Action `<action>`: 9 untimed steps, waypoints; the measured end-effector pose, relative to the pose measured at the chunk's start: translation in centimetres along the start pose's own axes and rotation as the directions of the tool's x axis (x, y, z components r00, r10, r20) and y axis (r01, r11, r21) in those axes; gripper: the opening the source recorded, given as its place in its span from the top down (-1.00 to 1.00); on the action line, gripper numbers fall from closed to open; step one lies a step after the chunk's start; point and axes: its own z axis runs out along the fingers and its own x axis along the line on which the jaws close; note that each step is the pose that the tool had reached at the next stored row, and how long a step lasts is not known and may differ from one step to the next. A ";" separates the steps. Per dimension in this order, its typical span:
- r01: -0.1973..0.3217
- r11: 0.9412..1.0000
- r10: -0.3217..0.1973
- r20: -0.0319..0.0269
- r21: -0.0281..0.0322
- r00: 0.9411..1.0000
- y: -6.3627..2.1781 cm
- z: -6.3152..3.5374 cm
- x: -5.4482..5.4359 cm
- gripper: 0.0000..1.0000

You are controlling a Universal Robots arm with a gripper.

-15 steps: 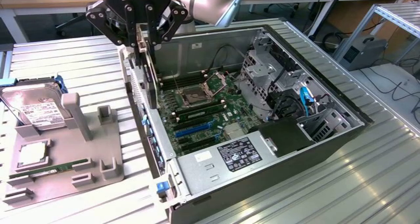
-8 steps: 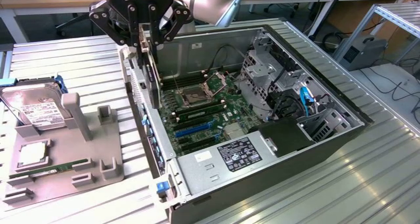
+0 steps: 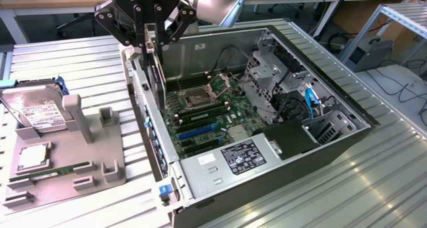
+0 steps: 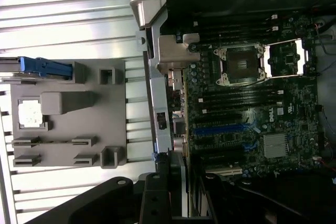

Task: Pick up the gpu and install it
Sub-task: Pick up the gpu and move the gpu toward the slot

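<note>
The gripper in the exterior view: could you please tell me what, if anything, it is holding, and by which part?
The gripper holds the gpu by its top edge; the card hangs upright, edge-on, above the open computer case.

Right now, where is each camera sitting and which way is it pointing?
Exterior view: off the arm and raised, looking down into the open computer case; it shows the gripper holding the gpu upright over the case.
Wrist view: on the wrist, looking down past the gripper onto the motherboard.
Shared: the gripper, motherboard and grey parts tray.
</note>
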 end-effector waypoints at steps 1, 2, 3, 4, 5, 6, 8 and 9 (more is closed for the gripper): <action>0.000 1.000 0.000 0.000 0.000 1.000 0.01 0.01 -0.1 0.45; 0.000 1.000 0.000 0.000 0.000 1.000 0.01 0.01 -0.1 0.45; 0.000 1.000 0.000 0.000 0.000 1.000 0.02 0.02 -0.2 0.45; 0.000 1.000 0.000 0.000 0.000 1.000 0.02 0.02 -0.2 0.45; 0.000 1.000 0.000 0.000 0.000 1.000 0.03 0.03 -0.3 0.45; 0.000 1.000 0.000 0.000 0.000 1.000 0.03 0.04 -0.3 0.45; 0.000 1.000 0.000 0.000 0.000 1.000 0.05 0.05 -0.4 0.45; 0.000 1.000 0.000 0.000 0.000 1.000 0.05 0.06 -0.5 0.45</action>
